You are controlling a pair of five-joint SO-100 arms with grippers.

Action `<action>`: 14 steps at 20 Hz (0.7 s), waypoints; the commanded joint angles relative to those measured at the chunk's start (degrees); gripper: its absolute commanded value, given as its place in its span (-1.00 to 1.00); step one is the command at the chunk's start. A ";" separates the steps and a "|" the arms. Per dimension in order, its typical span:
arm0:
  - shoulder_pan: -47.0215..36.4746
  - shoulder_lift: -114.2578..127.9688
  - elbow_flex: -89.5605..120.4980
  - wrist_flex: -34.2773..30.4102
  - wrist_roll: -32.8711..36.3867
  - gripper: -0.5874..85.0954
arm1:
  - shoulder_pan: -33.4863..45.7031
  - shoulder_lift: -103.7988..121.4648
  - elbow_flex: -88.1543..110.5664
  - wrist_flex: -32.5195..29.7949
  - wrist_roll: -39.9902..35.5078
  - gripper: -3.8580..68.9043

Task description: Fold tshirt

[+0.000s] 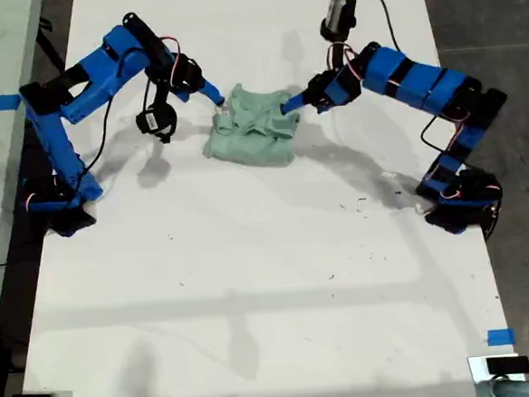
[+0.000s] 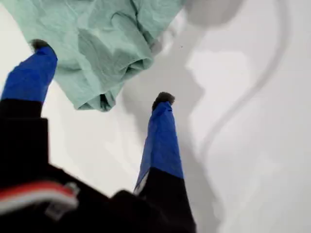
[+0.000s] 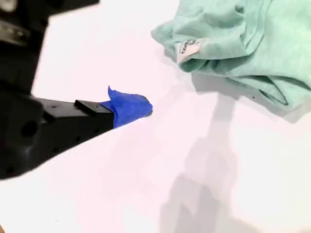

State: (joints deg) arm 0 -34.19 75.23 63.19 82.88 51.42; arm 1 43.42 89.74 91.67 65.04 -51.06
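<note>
Between both pincers, crumpled tshirt, touching neither visibly

The tshirt is seen in plain pale mint green, with a small white label sewn on it. The table is white. Both arms are coloured bright blue and black, with blue fingertips.

You have lots of bare table on the near side of the tshirt — wide open. Close to the shirt it gets tight: my first gripper crowds its edge on the exterior view's right — my second gripper sits just beside the other edge.
</note>
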 commanded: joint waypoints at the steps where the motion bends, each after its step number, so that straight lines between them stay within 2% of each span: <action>1: 4.83 15.73 8.35 0.53 -1.85 -0.36 | -0.79 18.72 6.50 2.64 2.90 0.02; 3: 7.91 26.63 23.38 -3.87 -7.73 -0.41 | -2.81 30.41 16.96 2.46 6.94 -0.14; 4: 8.70 32.61 32.17 -5.45 -14.41 -0.47 | -4.31 36.04 22.59 1.85 9.23 -0.24; 6: 12.39 44.56 49.75 -9.84 -22.24 -0.59 | -8.35 47.29 33.40 0.62 15.29 -0.32; 10: 21.27 65.74 76.73 -17.75 -33.84 -0.86 | -16.52 70.31 56.78 -3.25 31.73 -0.74; 12: 23.91 79.72 90.53 -19.16 -42.36 -0.92 | -20.13 81.74 66.18 -2.20 38.50 -0.86; 14: 26.10 89.56 100.20 -23.12 -43.95 -0.94 | -23.29 92.90 74.00 -1.05 43.59 -0.91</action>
State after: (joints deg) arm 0 -10.72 155.30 156.18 63.63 9.84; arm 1 22.59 172.35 161.37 63.72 -11.95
